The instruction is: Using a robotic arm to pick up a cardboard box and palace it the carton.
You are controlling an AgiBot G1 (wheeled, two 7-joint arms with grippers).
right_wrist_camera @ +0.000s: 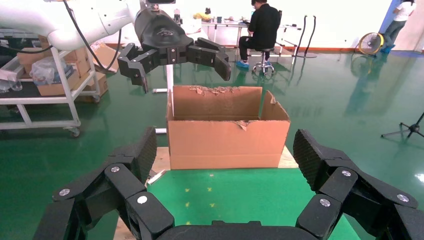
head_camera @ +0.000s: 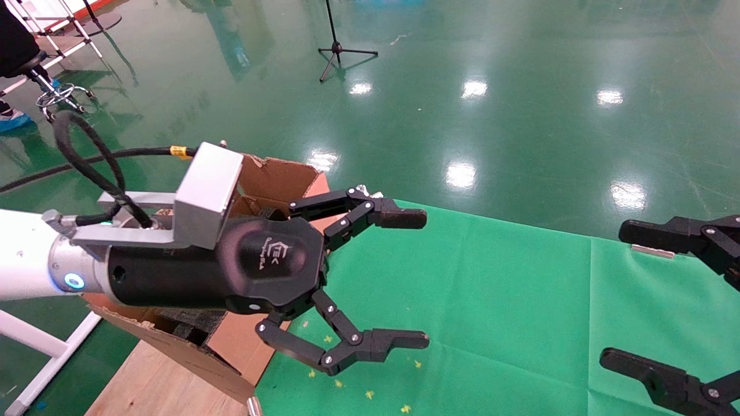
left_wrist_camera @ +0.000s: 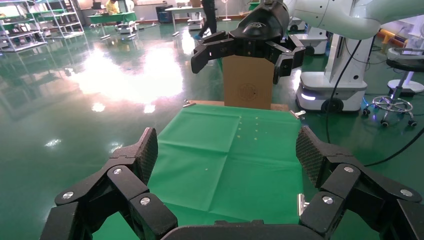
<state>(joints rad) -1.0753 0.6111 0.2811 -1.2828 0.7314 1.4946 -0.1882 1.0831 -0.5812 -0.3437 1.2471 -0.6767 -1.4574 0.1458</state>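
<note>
The carton point(head_camera: 277, 179) stands at the table's left end, with ragged flaps and dark foam point(head_camera: 188, 323) inside; it also shows in the right wrist view point(right_wrist_camera: 227, 132). My left gripper point(head_camera: 413, 279), on the white robotic arm point(head_camera: 23, 254), hovers above the carton, open and empty, as the right wrist view point(right_wrist_camera: 175, 50) also shows. My right gripper point(head_camera: 621, 294) is open and empty over the table's right part. In the left wrist view a small brown cardboard box point(left_wrist_camera: 248, 85) with a round mark stands upright at the table's far end, behind the right gripper point(left_wrist_camera: 245, 52).
A green cloth point(head_camera: 491, 289) covers the table, held by metal clips point(head_camera: 652, 250). Bare wood point(head_camera: 156, 381) shows beside the carton. A tripod point(head_camera: 338, 49) stands on the green floor. A seated person point(right_wrist_camera: 260, 30) and a cart point(right_wrist_camera: 45, 80) are behind the carton.
</note>
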